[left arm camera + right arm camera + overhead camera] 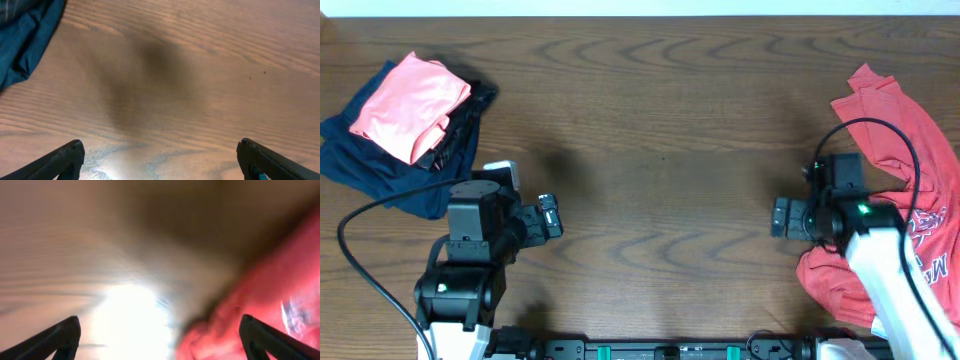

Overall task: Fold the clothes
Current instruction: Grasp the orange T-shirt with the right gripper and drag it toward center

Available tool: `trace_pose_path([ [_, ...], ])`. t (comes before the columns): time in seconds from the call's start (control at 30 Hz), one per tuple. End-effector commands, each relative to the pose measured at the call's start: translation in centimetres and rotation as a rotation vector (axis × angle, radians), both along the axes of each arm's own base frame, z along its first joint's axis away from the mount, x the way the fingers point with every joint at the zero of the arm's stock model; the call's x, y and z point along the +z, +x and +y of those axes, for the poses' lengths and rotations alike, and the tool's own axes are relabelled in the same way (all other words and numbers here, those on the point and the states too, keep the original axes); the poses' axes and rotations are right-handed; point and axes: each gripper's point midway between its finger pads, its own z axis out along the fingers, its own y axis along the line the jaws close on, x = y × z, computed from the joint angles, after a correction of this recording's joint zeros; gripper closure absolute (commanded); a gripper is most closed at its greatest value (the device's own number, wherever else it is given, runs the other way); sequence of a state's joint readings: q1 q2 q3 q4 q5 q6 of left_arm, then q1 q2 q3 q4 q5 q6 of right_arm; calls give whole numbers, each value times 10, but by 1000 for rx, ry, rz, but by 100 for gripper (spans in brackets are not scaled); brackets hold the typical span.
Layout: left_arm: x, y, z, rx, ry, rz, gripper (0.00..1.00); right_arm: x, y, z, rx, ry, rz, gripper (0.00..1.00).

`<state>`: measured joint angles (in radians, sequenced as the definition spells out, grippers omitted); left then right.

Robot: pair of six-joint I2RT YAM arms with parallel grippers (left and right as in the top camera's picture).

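The red T-shirt [905,150] lies crumpled at the right edge of the table, with white lettering [932,240] showing near the edge. My right gripper [780,217] is open at the shirt's left border, above bare wood. In the blurred right wrist view the shirt [280,295] fills the right side, its edge between the spread fingers [160,335]. My left gripper [552,216] is open and empty over bare wood at the left front; its wide-apart fingers [160,160] hold nothing.
A folded salmon-pink garment [405,105] lies on a navy blue garment [370,165] at the back left; a corner of the navy cloth [22,40] shows in the left wrist view. A black cable [880,135] loops over the shirt. The brown wooden table [660,130] spans the middle.
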<state>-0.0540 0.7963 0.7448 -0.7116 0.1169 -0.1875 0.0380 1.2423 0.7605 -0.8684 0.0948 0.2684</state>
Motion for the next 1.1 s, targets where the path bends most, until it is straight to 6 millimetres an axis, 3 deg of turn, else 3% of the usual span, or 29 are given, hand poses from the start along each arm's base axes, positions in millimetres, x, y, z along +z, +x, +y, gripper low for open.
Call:
trace_pose_path([
  [0.0, 9, 2, 0, 9, -14, -18, 2, -16, -12, -45, -320, -141, 76, 1],
  [0.17, 9, 2, 0, 9, -14, -18, 2, -52, -28, -60, -419, -126, 213, 2],
  [0.2, 10, 2, 0, 9, -15, -19, 2, -59, -27, -58, -424, -103, 224, 11],
  [0.23, 10, 3, 0, 9, -15, -22, 2, -65, -26, -54, -423, -68, 239, 25],
  [0.27, 11, 4, 0, 9, -15, -25, 2, -70, -25, -47, -411, -23, 251, 53],
  [0.3, 11, 4, 0, 9, -15, -30, 2, -75, -23, -34, -381, 50, 267, 92],
  [0.33, 12, 5, 0, 9, -15, -35, 2, -78, -20, -20, -343, 133, 272, 99],
  [0.4, 15, 9, -1, 9, -16, -54, 2, -75, -6, 24, -174, 369, 244, 99],
  [0.47, 23, 16, -1, 8, -19, -97, 2, -50, 17, 88, 133, 665, 117, 99],
  [0.5, 27, 20, -1, 8, -20, -118, 2, -42, 22, 104, 194, 723, 83, 99],
  [0.7, 58, 53, -3, 7, -29, -287, 2, 4, 68, 196, 495, 833, -170, 99],
  [0.77, 60, 64, -3, 7, -30, -311, 2, 28, 79, 233, 634, 847, -281, 90],
  [0.83, 54, 72, -4, 7, -30, -299, 2, 46, 88, 257, 716, 820, -369, 79],
  [0.9, 40, 77, -4, 7, -28, -252, 2, 53, 101, 263, 714, 735, -417, 76],
  [0.93, 32, 78, -6, 0, -32, -224, 2, 53, 107, 260, 694, 690, -424, 69],
  [1.07, 7, 78, -21, -62, -91, -124, 2, 42, 124, 214, 533, 462, -354, 63],
])
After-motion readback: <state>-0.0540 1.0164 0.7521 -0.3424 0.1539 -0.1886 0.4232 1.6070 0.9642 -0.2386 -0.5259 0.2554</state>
